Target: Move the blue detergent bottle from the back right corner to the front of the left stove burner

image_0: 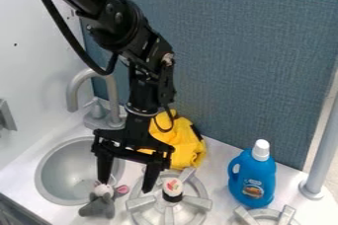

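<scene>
The black gripper hangs low between the sink and the left burner, its two fingers spread apart with nothing held between them. A grey plush mouse with pink ears lies at the sink's front right edge, directly below the left finger; whether they touch I cannot tell. Near the right finger, a small white-topped, black-based object stands in the middle of the left burner. Behind the gripper, a yellow cloth lies bunched against the blue back panel.
The round metal sink is at the left, with a grey faucet behind it. A blue detergent bottle with a white cap stands upright on the right. Part of another burner shows at the front, and a grey pole rises at the right.
</scene>
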`<state>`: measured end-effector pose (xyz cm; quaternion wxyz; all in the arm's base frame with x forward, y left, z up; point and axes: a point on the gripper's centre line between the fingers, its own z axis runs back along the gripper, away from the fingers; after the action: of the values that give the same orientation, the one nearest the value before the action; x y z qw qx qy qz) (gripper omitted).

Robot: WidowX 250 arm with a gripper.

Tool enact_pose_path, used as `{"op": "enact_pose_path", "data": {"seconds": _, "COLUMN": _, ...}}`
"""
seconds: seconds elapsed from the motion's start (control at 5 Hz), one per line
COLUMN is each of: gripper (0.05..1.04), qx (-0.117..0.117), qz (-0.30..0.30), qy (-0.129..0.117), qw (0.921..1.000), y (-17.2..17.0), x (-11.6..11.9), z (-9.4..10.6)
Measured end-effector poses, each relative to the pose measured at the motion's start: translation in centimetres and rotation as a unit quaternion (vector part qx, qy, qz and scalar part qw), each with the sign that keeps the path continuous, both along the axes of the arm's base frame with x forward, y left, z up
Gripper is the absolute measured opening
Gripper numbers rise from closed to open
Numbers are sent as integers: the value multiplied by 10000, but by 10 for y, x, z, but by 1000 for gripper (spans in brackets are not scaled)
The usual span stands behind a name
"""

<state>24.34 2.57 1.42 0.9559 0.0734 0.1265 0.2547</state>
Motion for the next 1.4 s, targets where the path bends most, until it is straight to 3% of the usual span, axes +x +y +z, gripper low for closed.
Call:
{"op": "enact_pose_path", "data": {"seconds": 0.2, "gripper": 1001, "qx": -34, "qz": 12, "qy": 91, "qw": 10000, "y": -2, "x": -2, "z": -5}}
{"op": "enact_pose_path", "data": {"seconds": 0.4, "gripper": 1001, "qx": -452, "qz": -441, "qy": 30, "qw": 9980, "y": -36, "x": 1, "z": 3}}
{"op": "enact_pose_path", "data": {"seconds": 0.6, "gripper": 1001, "qx": -643, "qz": -780, "qy": -400, "qw": 9941, "y": -65, "x": 16, "z": 25}}
{"op": "enact_pose_path", "data": {"seconds": 0.8, "gripper": 1001, "qx": -707, "qz": -1029, "qy": -699, "qw": 9897, "y": -86, "x": 24, "z": 35}}
{"op": "enact_pose_path", "data": {"seconds": 1.0, "gripper": 1001, "qx": -792, "qz": -1137, "qy": -1151, "qw": 9836, "y": -99, "x": 43, "z": 44}}
{"op": "enact_pose_path", "data": {"seconds": 1.2, "gripper": 1001, "qx": -1014, "qz": -1111, "qy": -1441, "qw": 9781, "y": -110, "x": 62, "z": 45}}
{"op": "enact_pose_path", "data": {"seconds": 1.4, "gripper": 1001, "qx": -1018, "qz": -1030, "qy": -1486, "qw": 9782, "y": -115, "x": 83, "z": 41}}
